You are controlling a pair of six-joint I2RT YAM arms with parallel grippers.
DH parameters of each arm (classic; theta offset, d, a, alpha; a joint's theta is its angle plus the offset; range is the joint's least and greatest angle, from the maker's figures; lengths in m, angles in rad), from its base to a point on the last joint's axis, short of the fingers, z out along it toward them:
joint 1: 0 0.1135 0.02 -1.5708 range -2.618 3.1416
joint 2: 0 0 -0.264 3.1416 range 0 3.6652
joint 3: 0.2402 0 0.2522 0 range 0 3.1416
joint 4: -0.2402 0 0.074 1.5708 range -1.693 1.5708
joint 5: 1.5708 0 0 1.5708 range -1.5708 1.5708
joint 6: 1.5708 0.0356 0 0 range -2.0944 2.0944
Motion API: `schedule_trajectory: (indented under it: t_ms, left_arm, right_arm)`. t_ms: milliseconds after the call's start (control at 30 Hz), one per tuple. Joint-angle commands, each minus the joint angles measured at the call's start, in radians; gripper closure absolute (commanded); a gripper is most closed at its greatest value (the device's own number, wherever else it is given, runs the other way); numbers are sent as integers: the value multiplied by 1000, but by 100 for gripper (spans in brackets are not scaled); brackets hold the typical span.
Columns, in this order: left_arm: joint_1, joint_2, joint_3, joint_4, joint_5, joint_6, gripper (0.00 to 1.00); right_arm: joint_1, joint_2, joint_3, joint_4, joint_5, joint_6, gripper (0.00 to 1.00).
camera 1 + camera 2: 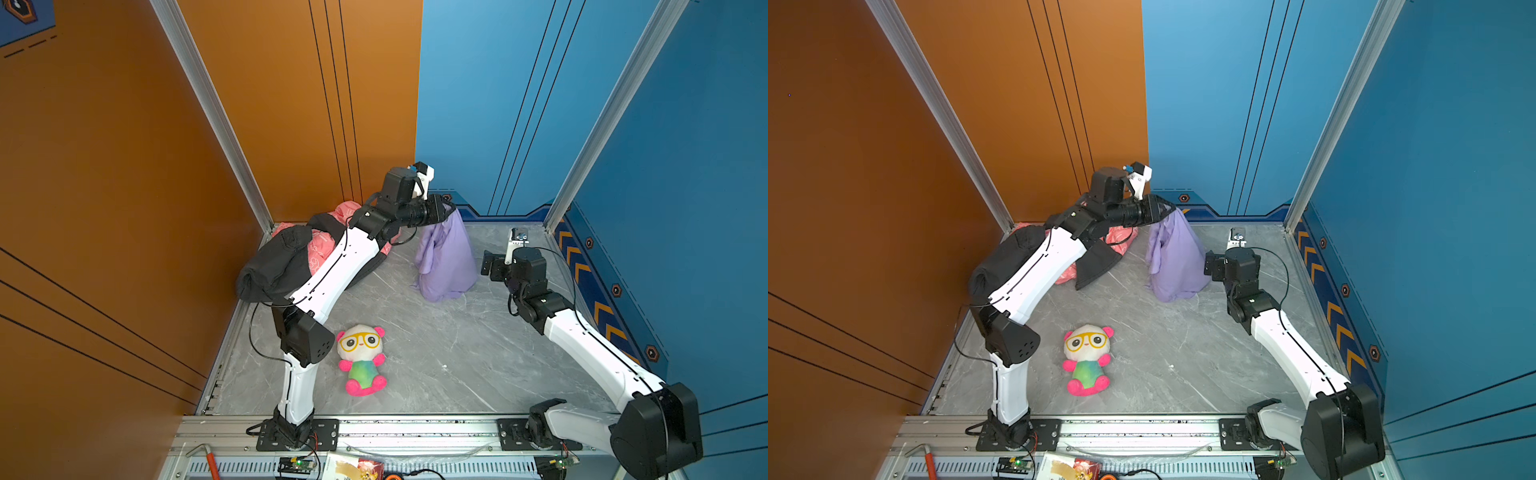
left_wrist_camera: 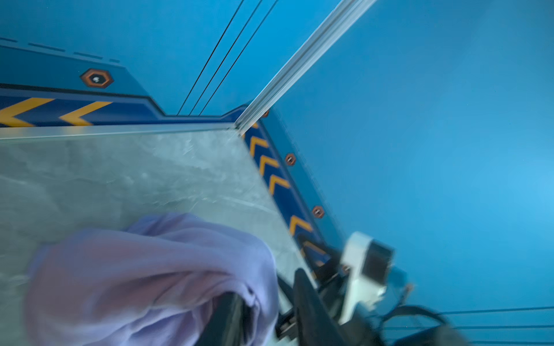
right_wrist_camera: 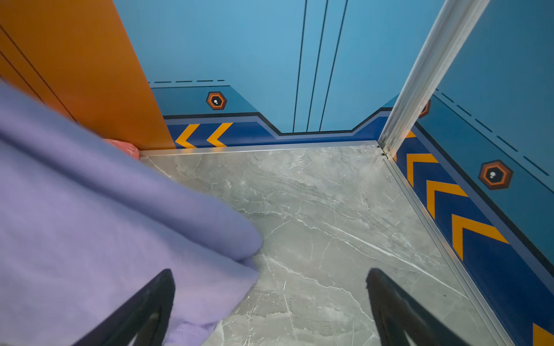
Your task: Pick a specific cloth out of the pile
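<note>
Cloth (image 1: 446,257): lilac, peaked like a cone on the table (image 1: 457,353), clear of the pile (image 1: 286,257).
Left gripper (image 1: 448,209): at the peak, jaws parted, fabric draped over 1 finger.
Step, likely release: spread wider, rise straight, avoid snagging.
Right gripper (image 3: 269,272): spread, empty, just beside the cloth.
Count: 1 cloth, 2 pile garments, 1 plush toy (image 1: 361,359), 2 grippers.

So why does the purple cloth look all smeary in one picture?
In the left wrist view the cloth is smeared by motion blur; in the right wrist view the veins in the table are crisp, only the nearby cloth looks soft; in both top views everything is sharp, the plush toy included.
</note>
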Motion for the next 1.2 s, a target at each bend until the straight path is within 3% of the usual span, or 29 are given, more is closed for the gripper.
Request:
schedule_trajectory:
  t_ms: [0, 100, 167, 400, 633, 767, 933, 1167]
  left_arm:
    - [-20, 6, 74, -234, -131, 161, 40]
    - [-26, -25, 61, -311, -239, 229, 10]
    - [-18, -63, 23, -312, -299, 243, 0]
    - [9, -173, -67, -312, -458, 293, 2]
    - [34, -285, -177, -311, -511, 299, 2]
    - [42, -331, -216, -309, -540, 299, 2]
    - [41, -359, -241, -308, -554, 306, 2]
    - [40, -384, -268, -309, -574, 301, 2]
  right_arm:
    - [-32, -37, -19, -32, -77, 70, 0]
    - [-46, -42, -28, -33, -125, 82, 0]
    - [-46, -33, -26, -35, -153, 90, 0]
    - [12, 89, 56, -102, -233, 123, 7]
    - [145, 257, 165, -182, -269, 126, 7]
    - [172, 351, 227, -236, -231, 232, 8]
    - [173, 468, 339, -329, -240, 287, 16]
    - [173, 632, 463, -453, -324, 346, 48]
